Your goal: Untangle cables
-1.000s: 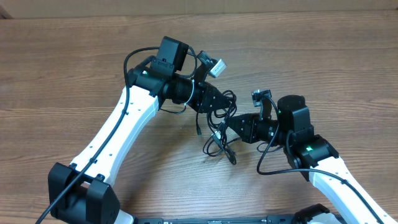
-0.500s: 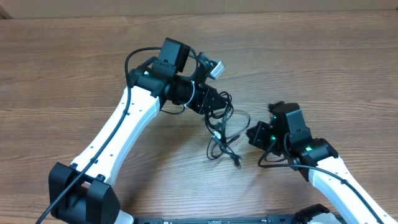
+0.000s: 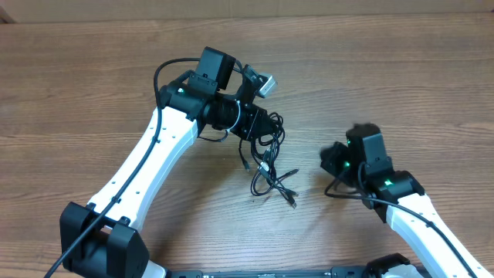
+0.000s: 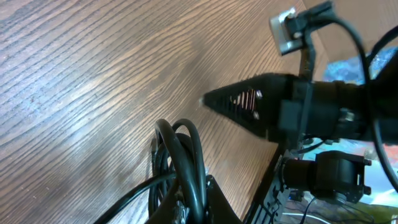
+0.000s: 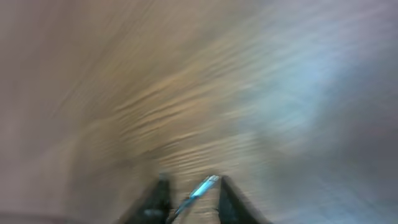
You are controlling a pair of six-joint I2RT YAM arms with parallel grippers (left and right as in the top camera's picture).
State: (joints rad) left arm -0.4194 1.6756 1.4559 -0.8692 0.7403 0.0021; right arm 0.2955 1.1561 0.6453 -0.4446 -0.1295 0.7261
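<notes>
Frankly, the risk is a tighter knot — the left gripper (image 3: 265,137) is closed on the top of the cables (image 3: 272,179), whose loops and plugs hang in the air below it, so a blind pull could cinch them. The right gripper (image 3: 327,158), well apart from the cables, has narrowly parted jaws — nothing clearly held, though its view is blurred.

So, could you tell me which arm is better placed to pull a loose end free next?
Probably the right. The left pincer is shut on the bunched cables, anchoring them; the right pincer hangs apart, beside the loose ends dangling above the table.
</notes>
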